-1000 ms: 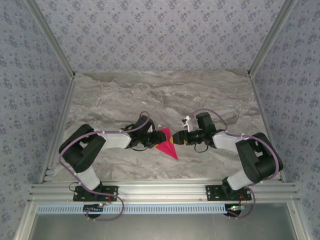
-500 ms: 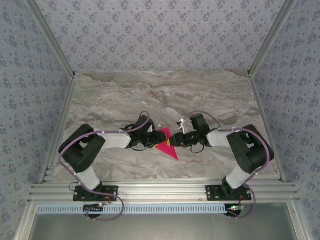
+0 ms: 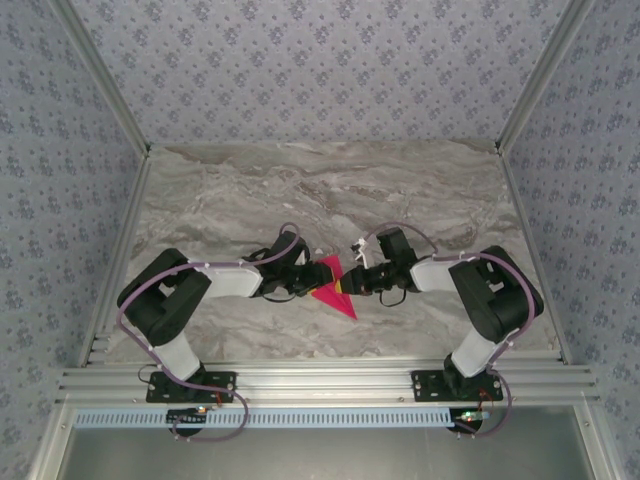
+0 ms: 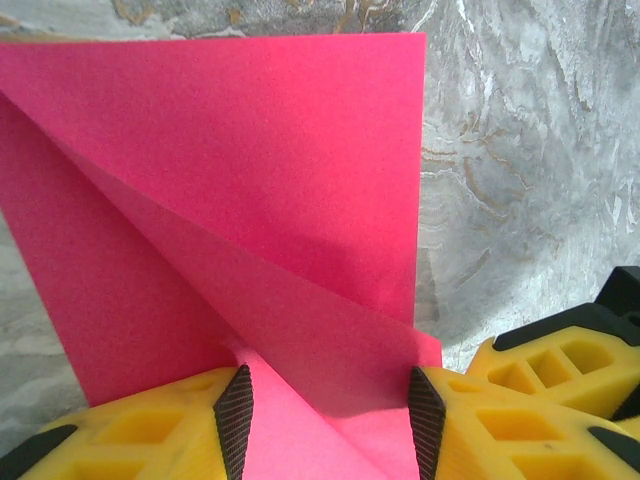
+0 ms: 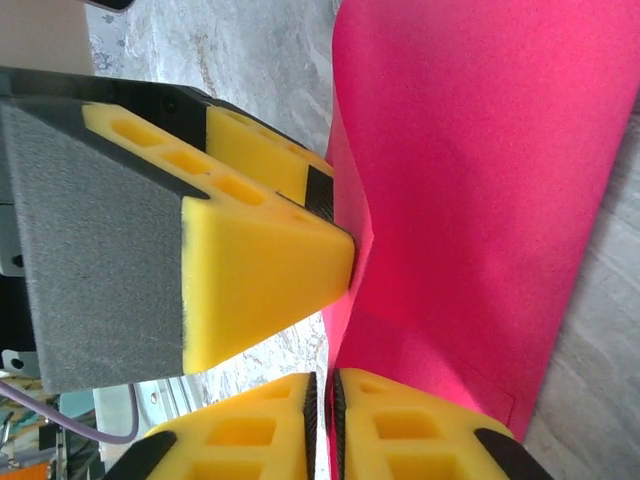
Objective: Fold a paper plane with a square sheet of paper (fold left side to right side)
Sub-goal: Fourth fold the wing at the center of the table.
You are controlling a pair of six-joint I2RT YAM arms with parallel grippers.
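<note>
Right claw (image 5: 326, 385) clamped on the edge of the folded magenta-pink paper sheet (image 5: 480, 200), bottom centre; left claw (image 4: 330, 405) half apart, tips resting on it.

**One high view, two close ones**

The top external camera sits high above and behind the arm bases, looking down and forward over the whole table (image 3: 330, 190). The left wrist camera rides just behind the left end effector (image 4: 330, 410) and looks along its fingers, very close to the pink sheet of paper (image 4: 250, 170). The right wrist camera looks past the right end effector (image 5: 325, 400), rolled sideways, from the opposite side. All three share the sheet at the table's near middle.
</note>
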